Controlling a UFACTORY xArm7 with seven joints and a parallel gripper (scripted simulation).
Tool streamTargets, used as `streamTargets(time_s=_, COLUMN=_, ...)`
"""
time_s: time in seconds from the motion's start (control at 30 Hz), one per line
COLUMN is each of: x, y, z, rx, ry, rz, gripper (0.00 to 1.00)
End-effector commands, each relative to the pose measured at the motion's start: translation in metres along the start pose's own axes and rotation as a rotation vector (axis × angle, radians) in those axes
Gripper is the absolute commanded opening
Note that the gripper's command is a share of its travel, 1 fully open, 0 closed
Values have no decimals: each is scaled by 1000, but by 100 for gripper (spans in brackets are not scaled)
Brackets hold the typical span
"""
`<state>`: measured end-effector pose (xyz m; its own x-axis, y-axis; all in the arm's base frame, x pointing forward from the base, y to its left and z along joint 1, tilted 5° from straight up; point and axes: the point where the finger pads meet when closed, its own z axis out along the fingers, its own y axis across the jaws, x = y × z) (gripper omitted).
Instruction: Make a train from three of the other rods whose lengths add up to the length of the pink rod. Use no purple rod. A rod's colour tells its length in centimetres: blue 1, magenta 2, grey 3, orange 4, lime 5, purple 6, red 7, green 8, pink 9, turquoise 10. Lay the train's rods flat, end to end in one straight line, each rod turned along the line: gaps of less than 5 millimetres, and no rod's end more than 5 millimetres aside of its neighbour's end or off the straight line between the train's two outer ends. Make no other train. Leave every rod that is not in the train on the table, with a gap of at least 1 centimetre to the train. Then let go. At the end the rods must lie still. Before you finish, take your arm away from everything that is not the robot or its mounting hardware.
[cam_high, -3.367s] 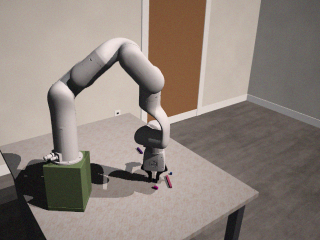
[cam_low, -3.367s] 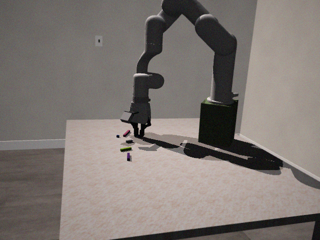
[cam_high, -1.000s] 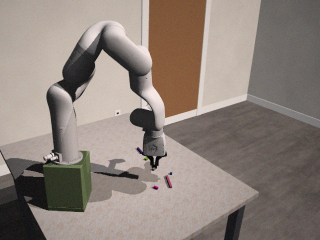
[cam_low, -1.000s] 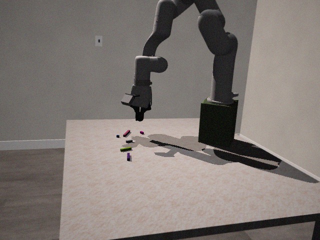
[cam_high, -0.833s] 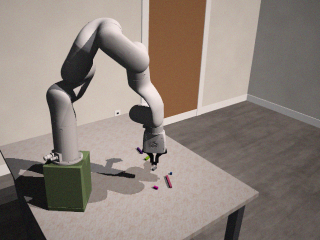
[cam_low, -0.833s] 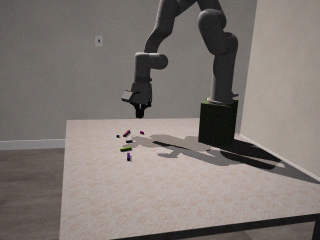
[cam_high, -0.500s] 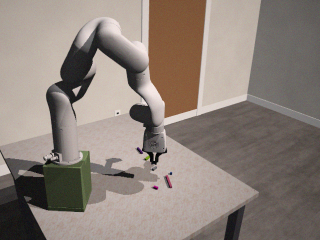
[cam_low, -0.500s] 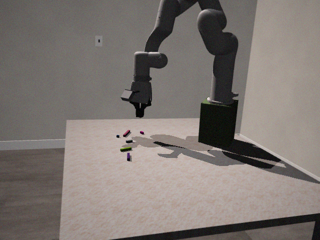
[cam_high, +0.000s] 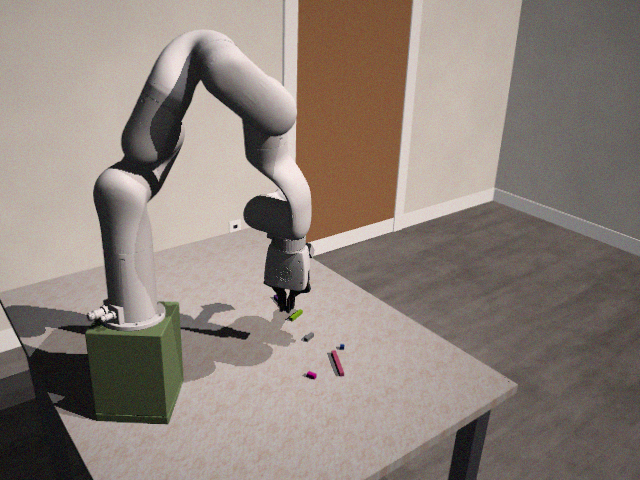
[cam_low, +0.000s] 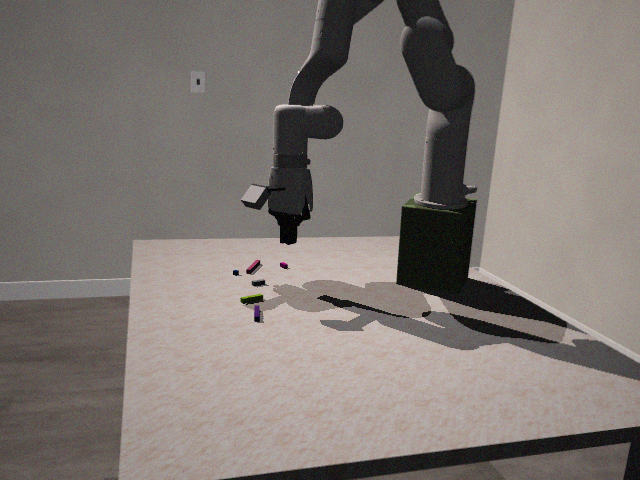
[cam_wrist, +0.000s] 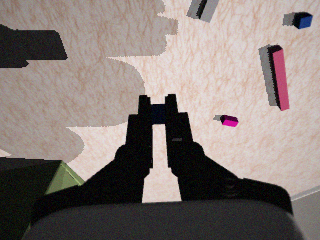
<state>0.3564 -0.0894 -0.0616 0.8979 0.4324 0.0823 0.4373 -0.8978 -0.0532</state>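
Observation:
My gripper (cam_high: 285, 306) (cam_low: 287, 238) (cam_wrist: 158, 110) hangs well above the table and is shut on a small dark blue rod (cam_wrist: 158, 115), which shows only in the wrist view. On the table lie the pink rod (cam_high: 337, 362) (cam_low: 252, 266) (cam_wrist: 280, 77), a magenta rod (cam_high: 311, 374) (cam_low: 283, 265) (cam_wrist: 230, 120), a grey rod (cam_high: 308, 336) (cam_low: 258, 282) (cam_wrist: 202, 9), a second blue rod (cam_high: 340, 346) (cam_low: 235, 272) (cam_wrist: 302, 20), a lime rod (cam_high: 295, 314) (cam_low: 251, 298) and a purple rod (cam_low: 256, 312). All lie apart from each other.
The arm's green base block (cam_high: 135, 361) (cam_low: 435, 245) (cam_wrist: 60, 180) stands at the table's left edge in the top view. The table's right edge (cam_high: 454, 341) runs close past the rods, with the floor beyond.

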Motion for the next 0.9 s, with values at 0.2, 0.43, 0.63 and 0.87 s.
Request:
streamTargets(time_s=0.2, x=37, y=-77, z=0, rx=-35, ry=-1, rz=194, gripper=4)
streamTargets(time_s=0.43, x=43, y=-102, z=0, rx=-33, ry=0, rz=249, gripper=4)
streamTargets(time_s=0.63, x=43, y=-103, z=0, rx=-33, ry=0, rz=251, gripper=4)
streamTargets(time_s=0.87, x=43, y=-103, z=0, rx=-33, ry=0, rz=251, gripper=4)
